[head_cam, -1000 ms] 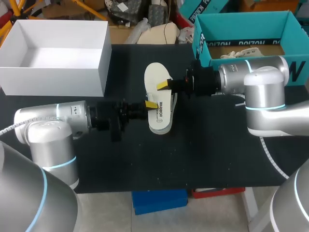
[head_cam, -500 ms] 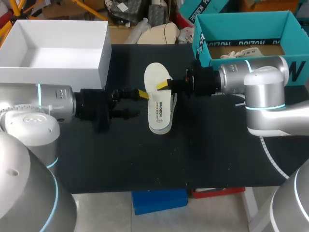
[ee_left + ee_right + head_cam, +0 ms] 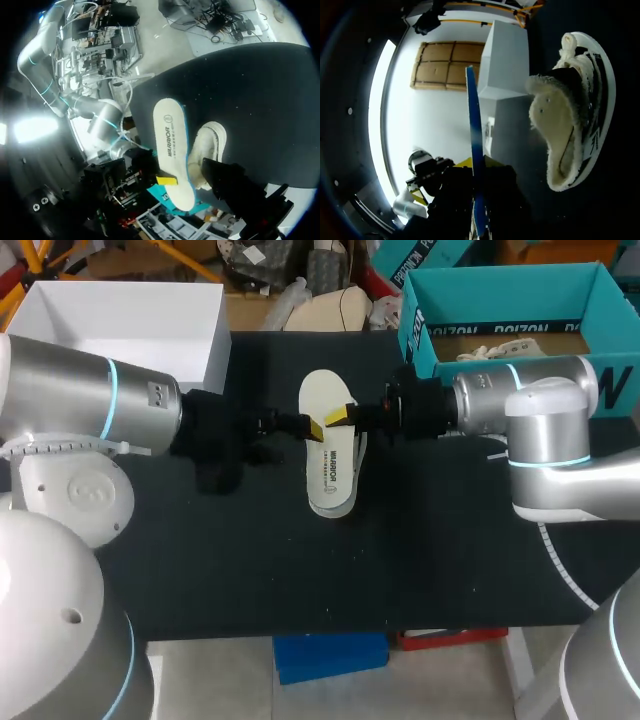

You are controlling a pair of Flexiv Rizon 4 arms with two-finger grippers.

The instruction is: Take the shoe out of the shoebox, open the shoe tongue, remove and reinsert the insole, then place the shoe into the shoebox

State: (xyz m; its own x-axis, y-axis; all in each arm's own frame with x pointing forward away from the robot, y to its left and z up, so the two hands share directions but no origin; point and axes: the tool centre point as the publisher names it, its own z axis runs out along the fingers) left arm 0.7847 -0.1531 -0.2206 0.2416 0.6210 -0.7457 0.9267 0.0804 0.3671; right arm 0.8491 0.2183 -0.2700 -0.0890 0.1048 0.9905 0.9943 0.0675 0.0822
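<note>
The risk I see is the cream insole (image 3: 330, 465) slipping or twisting. My right gripper (image 3: 340, 418) is clamped on just its edge, and my left gripper (image 3: 316, 428) – fully open – sits just beside it and could knock it. The fleece-lined shoe (image 3: 570, 115) stands upright on the table (image 3: 250, 560), outside the teal shoebox (image 3: 420, 340).

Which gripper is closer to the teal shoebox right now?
Right. The right gripper holds the insole by the edge facing the teal shoebox; the left gripper sits at its opposite edge, farther off.
</note>
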